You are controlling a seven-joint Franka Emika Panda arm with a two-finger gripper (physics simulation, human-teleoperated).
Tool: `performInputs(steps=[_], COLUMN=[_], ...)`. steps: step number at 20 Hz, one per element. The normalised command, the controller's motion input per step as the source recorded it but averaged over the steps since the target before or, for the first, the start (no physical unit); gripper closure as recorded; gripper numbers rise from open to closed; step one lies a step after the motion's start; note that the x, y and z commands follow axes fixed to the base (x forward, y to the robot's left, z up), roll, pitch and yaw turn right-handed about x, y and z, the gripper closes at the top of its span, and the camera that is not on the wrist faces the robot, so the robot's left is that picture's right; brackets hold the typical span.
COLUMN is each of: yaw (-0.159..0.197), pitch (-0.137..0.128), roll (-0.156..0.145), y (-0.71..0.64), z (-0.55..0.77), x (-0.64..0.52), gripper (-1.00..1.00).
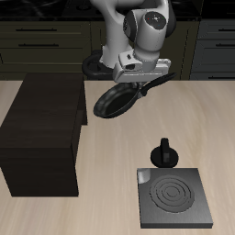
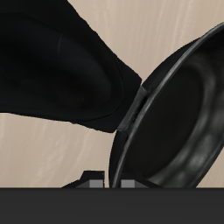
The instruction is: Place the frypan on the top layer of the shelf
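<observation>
The frypan [image 1: 112, 101] is round, black and shallow. It hangs tilted in the air beside the shelf's upper edge, well above the table. My gripper [image 1: 139, 81] is shut on it near where the handle [image 1: 158, 79] meets the rim. In the wrist view the pan's glossy inside [image 2: 179, 122] is close up, with its rim running down between my fingertips [image 2: 88, 180]. The shelf [image 1: 41, 124] is a large dark boxy cabinet with a flat top, standing on the table beside and below the pan.
A flat dark square stove plate [image 1: 173, 196] with rings lies near the table's front edge. A small black knobbed disc lies just behind it. Dark kitchen cabinets [image 1: 41, 41] line the back. A large dark rounded shape [image 2: 52, 70] fills part of the wrist view.
</observation>
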Motion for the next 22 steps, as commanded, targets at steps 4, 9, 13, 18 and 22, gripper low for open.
performInputs(steps=[4, 9, 13, 18, 22], yaw=[0.009, 0.016, 0.018, 0.009, 0.02], pitch=[-0.025, -0.035, -0.019, -0.028, -0.01], roll=[-0.018, -0.022, -0.015, -0.012, -0.01], y=[-0.06, -0.04, -0.03, -0.04, -0.07], z=[0.16, 0.17, 0.12, 0.15, 0.06], x=[-0.02, 0.0, -0.06, -0.05, -0.01], gripper=[1.0, 1.0, 1.0, 1.0, 1.0])
